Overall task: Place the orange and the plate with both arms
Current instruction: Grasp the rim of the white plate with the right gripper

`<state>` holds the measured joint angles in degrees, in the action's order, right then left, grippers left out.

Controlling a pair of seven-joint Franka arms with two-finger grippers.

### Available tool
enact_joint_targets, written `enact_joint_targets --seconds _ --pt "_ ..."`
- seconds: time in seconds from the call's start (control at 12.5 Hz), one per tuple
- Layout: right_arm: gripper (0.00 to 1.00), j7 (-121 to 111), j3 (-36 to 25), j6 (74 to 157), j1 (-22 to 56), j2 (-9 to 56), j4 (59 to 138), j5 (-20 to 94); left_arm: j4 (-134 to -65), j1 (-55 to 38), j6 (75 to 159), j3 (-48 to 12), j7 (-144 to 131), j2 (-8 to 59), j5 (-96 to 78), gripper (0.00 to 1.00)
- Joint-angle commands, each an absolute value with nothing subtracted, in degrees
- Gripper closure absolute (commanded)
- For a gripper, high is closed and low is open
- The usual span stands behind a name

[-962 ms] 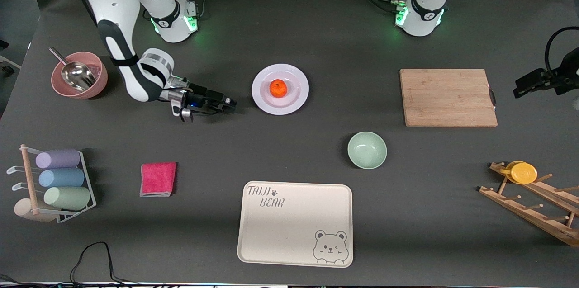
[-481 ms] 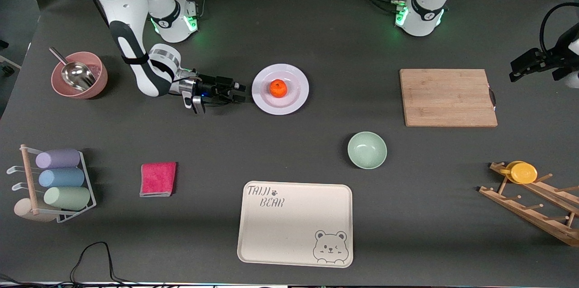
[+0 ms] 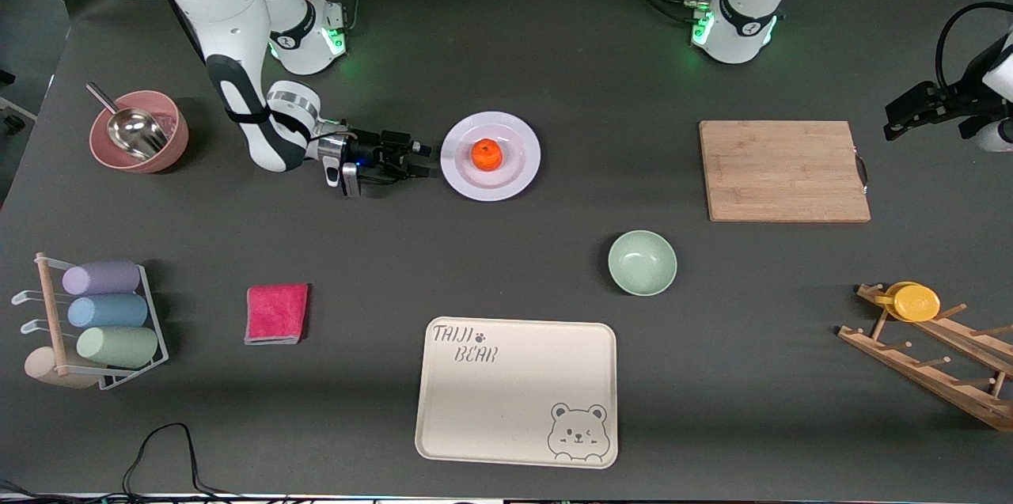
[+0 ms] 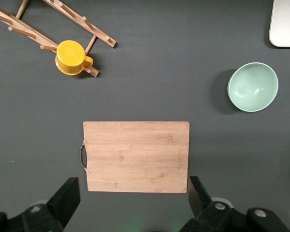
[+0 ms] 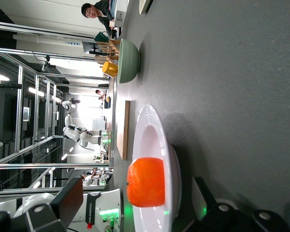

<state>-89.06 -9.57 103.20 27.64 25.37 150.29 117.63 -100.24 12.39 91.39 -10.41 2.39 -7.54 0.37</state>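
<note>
One beige rectangular tray (image 3: 514, 389), printed "TAIJI BEAR", lies nearest the front camera. Farther off, the round orange (image 3: 487, 154) sits in the glossy pale plate (image 3: 491, 181). The right gripper (image 3: 421, 158), jaws apart, has advanced to the plate's rim. The left gripper (image 3: 893, 120), also open, has lifted beside the wooden cutting board (image 3: 783, 170).

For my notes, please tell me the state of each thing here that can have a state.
Orange: resting on the plate.
Plate: flat on the table, not gripped.
Right tool: open, low beside the plate's rim.
Left tool: open, raised over the board's edge.
Board: bare.
Green bowl: upright, empty.
Tray: empty.
Pink bowl: holds a scoop.
</note>
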Motion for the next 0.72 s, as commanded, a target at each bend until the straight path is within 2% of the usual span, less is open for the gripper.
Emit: enact_joint_targets --seconds 0.0,0.64 --pt "0.0 -92.5 -9.9 102.1 28.9 27.8 150.3 120.8 -100.9 12.4 90.9 -10.2 2.3 -8.3 0.1 0.0" --pt "0.0 -92.5 -9.8 102.1 33.9 29.0 149.8 126.9 -101.1 12.7 90.6 -10.1 2.4 -8.3 0.1 0.0"
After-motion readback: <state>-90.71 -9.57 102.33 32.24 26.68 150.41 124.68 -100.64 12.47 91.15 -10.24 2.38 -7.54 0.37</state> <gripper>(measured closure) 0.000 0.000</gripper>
